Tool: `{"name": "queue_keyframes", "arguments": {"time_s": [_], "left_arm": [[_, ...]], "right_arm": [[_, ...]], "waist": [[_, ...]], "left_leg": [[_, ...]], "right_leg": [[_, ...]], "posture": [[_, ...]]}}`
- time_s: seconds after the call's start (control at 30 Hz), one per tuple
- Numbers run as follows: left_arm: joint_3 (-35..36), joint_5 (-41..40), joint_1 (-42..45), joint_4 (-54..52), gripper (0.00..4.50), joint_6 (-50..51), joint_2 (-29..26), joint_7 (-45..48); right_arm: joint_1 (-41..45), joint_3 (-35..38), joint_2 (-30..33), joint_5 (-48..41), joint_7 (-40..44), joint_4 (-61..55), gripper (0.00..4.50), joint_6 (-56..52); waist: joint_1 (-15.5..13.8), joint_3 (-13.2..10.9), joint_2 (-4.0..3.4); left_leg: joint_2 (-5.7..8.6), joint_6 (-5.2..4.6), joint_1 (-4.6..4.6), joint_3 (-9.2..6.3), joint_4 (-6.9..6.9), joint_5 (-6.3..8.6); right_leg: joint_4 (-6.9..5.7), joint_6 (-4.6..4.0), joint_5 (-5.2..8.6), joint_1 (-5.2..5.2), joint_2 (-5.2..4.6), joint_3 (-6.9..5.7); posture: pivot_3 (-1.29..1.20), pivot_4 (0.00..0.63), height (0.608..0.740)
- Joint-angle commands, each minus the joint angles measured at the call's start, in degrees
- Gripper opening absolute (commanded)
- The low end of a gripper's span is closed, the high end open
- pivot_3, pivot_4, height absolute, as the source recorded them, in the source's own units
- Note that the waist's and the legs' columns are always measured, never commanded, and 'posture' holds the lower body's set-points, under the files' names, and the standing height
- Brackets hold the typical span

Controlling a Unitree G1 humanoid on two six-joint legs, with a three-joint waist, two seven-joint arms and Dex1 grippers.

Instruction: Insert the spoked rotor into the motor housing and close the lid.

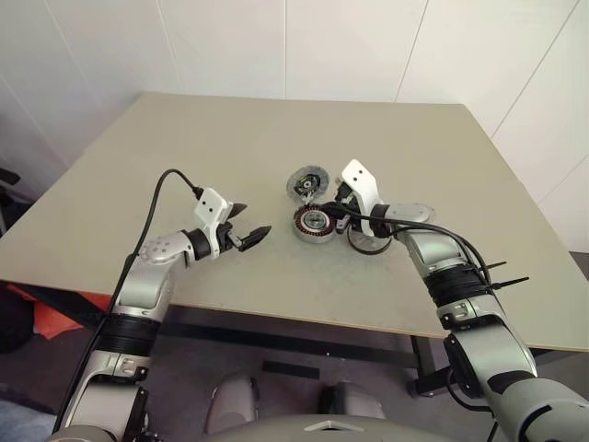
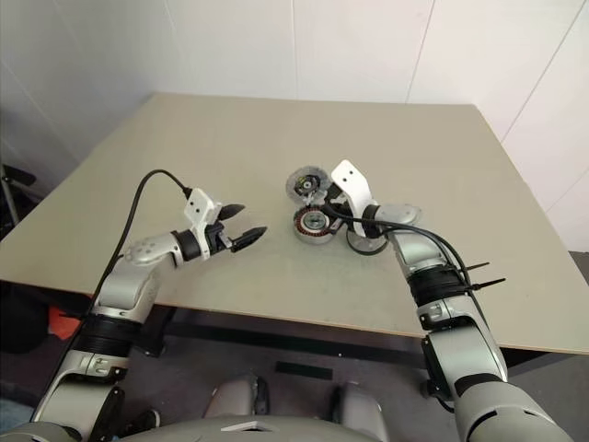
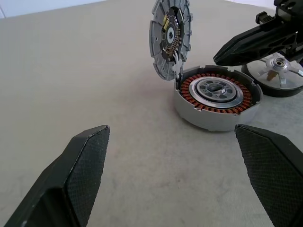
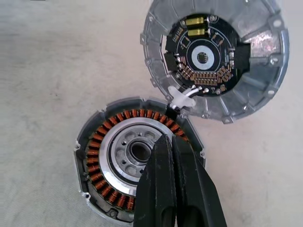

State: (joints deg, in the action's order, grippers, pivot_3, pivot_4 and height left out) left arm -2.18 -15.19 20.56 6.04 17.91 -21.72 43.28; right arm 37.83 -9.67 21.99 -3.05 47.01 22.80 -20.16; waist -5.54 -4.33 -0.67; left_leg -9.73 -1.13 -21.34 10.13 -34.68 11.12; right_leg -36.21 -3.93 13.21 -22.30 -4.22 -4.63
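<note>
- Your right gripper [image 4: 171,142] is pressed together, empty, over the motor housing [image 4: 118,165]; its lid [image 4: 215,59] stands open just beyond
- The spoked rotor [image 3: 277,71] lies beside that gripper, outside the housing
- Your left gripper [image 1: 250,224] is spread, housing ahead of it

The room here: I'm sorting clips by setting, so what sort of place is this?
Probably a lab or test room, not a home. A plain beige table stands against bare white panelled walls, and on it lie only motor parts: an open motor housing showing copper windings, and its lid carrying a circuit board.
</note>
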Motion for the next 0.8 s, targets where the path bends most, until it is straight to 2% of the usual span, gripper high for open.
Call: {"name": "queue_keyframes", "arguments": {"time_s": [0.03,0.2,0.5,0.8], "left_arm": [[0.28,-0.12,0.84,-1.28,4.50,-1.25,-0.09,0.10],[0.40,0.00,0.67,-1.24,4.50,-1.25,-0.25,-0.06],[0.61,0.17,0.35,-0.85,4.50,-1.59,-0.56,-0.19],[0.35,0.22,0.40,-0.86,4.50,-1.49,-0.39,-0.14]], "right_arm": [[-0.37,0.37,-0.87,-0.67,-0.48,-1.56,0.02,-0.15],[-3.15,-2.88,-3.26,1.60,-1.10,1.37,0.02,0.07],[0.94,0.92,-1.97,0.22,-2.94,1.49,0.02,0.17],[1.04,0.82,-1.73,-0.23,-2.37,-1.89,0.02,-1.18]], "waist": [[-0.01,0.00,0.00],[0.03,0.00,0.00],[0.04,0.02,0.02],[0.06,0.02,0.03]], "left_leg": [[0.00,0.00,0.00,0.00,0.00,0.00],[0.00,0.00,0.00,0.00,0.02,0.00],[0.00,0.02,0.23,0.01,0.09,-0.01],[0.04,-0.01,0.18,0.02,0.28,0.01]], "right_leg": [[0.00,0.00,0.00,0.00,0.00,0.00],[0.02,0.00,0.00,0.00,0.00,0.00],[0.28,0.13,0.04,0.26,0.00,0.01],[0.41,0.07,-0.08,0.22,0.00,0.01]], "posture": [[0.00,0.000,0.740],[0.00,0.000,0.740],[0.00,0.000,0.740],[0.00,0.000,0.740]]}}
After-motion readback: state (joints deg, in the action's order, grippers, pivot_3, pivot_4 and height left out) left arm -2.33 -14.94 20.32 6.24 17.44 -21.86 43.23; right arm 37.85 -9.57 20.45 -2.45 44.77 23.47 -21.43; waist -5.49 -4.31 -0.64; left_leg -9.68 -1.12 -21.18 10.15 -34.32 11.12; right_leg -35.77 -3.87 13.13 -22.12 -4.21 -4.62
